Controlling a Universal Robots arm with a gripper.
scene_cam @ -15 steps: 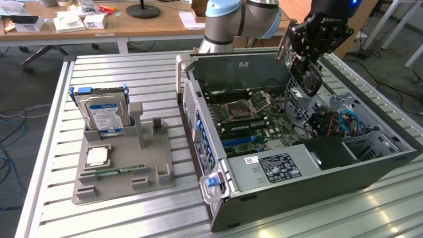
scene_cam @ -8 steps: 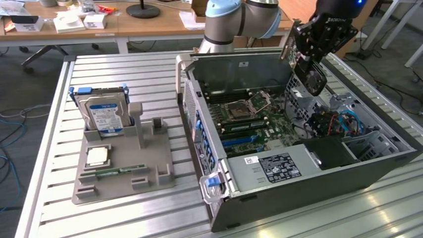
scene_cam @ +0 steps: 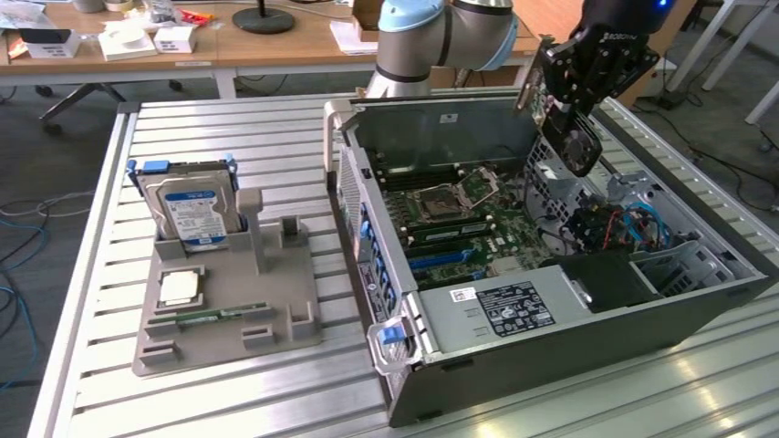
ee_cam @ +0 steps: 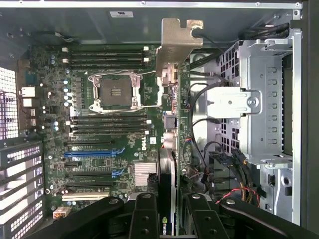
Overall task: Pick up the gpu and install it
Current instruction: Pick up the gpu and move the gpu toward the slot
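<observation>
My gripper (scene_cam: 570, 102) hangs over the open computer case (scene_cam: 365, 219), shut on the gpu (scene_cam: 575, 139). The card is dark with a round fan face and hangs on edge above the drive-cage side of the case. In the wrist view the gpu (ee_cam: 173, 134) is seen edge-on between my black fingers (ee_cam: 144, 216), its metal end bracket (ee_cam: 177, 42) pointing away from the camera; my gripper (ee_cam: 172, 211) clamps its near end. Below it lies the green motherboard (ee_cam: 99, 124) with a blue expansion slot (ee_cam: 89, 154). The card is above the board, apart from it.
A grey fixture tray (scene_cam: 225, 315) on the slatted table at the exterior view's left holds a silver hard drive (scene_cam: 189, 208), a processor (scene_cam: 181, 287) and a memory stick (scene_cam: 219, 317). Inside the case are a power supply (scene_cam: 505, 306), a metal drive cage (ee_cam: 259, 109) and cables (scene_cam: 627, 228).
</observation>
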